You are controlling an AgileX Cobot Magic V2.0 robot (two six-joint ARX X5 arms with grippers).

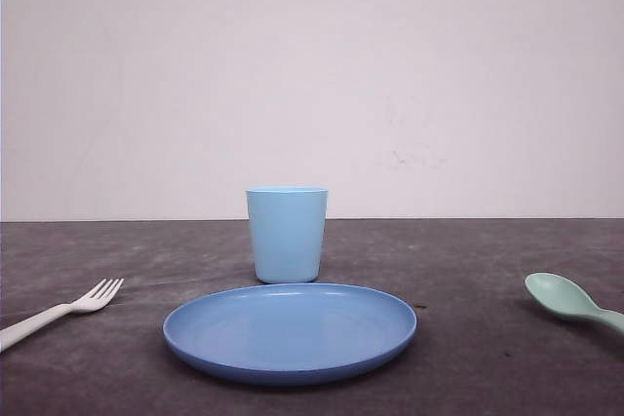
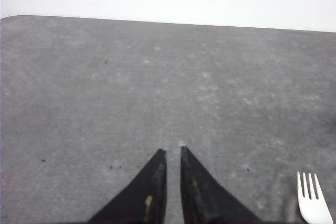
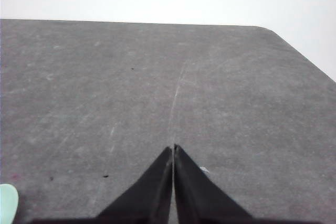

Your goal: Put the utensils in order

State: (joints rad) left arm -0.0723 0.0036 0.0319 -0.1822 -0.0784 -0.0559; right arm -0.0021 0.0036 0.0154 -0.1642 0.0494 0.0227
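Hovering over bare table [image 2: 157, 77], left gripper [image 2: 172, 151] nearly clenched, white fork [image 2: 312, 198] just beside its fingers. Right gripper [image 3: 173, 148] clenched, holding nothing; mint spoon [image 3: 7, 203] off to its side.

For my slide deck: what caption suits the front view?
Blue plate before light blue cup, white fork left, mint-green spoon right.

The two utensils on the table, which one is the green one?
The spoon, lying to the right of the blue plate, is mint green. The fork on the plate's left is white.
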